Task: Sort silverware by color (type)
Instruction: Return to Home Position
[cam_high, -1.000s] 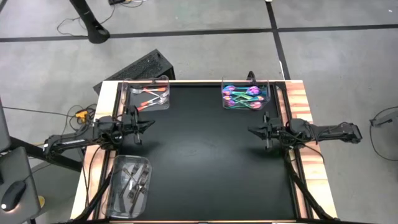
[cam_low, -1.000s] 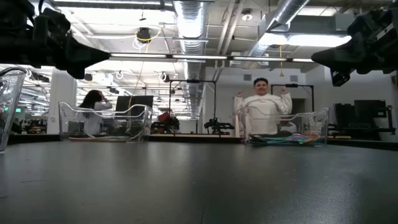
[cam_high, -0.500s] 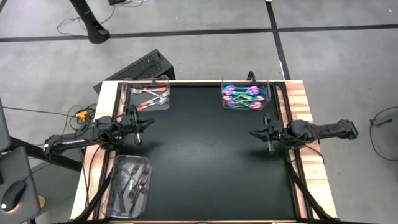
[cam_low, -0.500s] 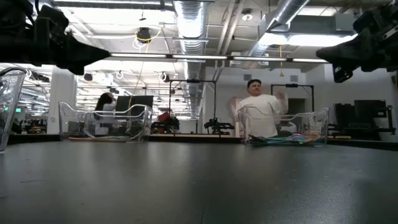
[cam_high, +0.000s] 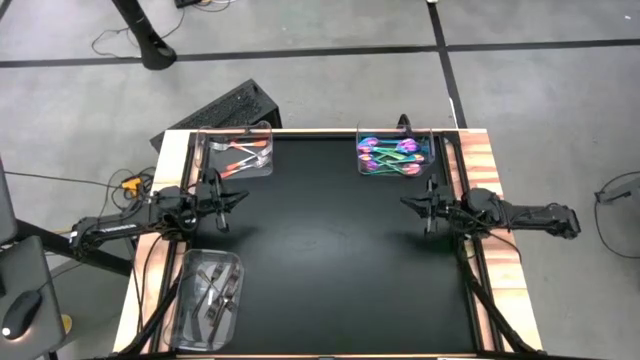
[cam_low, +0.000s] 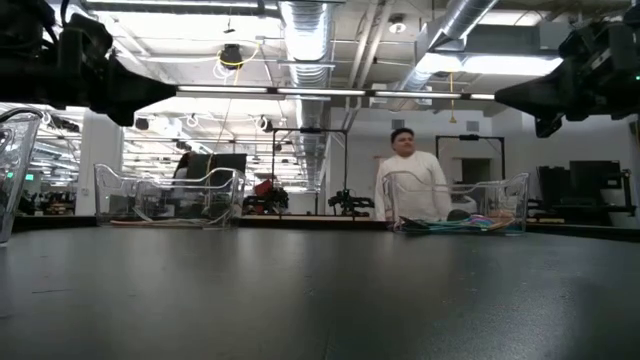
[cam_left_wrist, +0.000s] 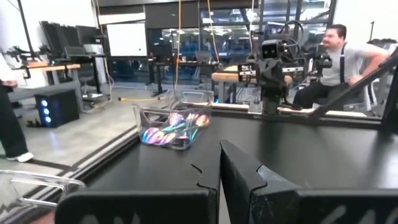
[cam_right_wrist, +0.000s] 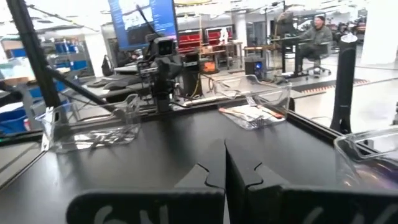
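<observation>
Handling first: these forks and spoons look slim, stiff and light, with polished metal that we judge slippery, so a pinch across the middle of the handle should hold better than one on the bowl or the tines (thin pieces lying flat leave little for a finger to get under).

We count 3 colour groups in 3 bins and 0 pieces loose on the black mat (cam_high: 320, 270). The coppery silverware (cam_high: 240, 152) lies in a clear tray (cam_high: 268, 168) near the left gripper (cam_high: 242, 197), off to one side of its fingertips. The dark silverware (cam_high: 212, 290) lies in a 2nd tray on the opposite side of those fingertips and somewhat behind them. The iridescent silverware (cam_high: 390, 152) fills a 3rd tray close beside the right gripper (cam_high: 405, 206), to one side of its fingertips. The pieces overlap too much in each bin for us to count them singly.

Both of the 2 grippers hover above the mat, pointing at each other across it. In each wrist view the fingers (cam_left_wrist: 255, 186) meet along a thin seam with nothing between them, so both are closed and empty. The sorting looks finished to us.
</observation>
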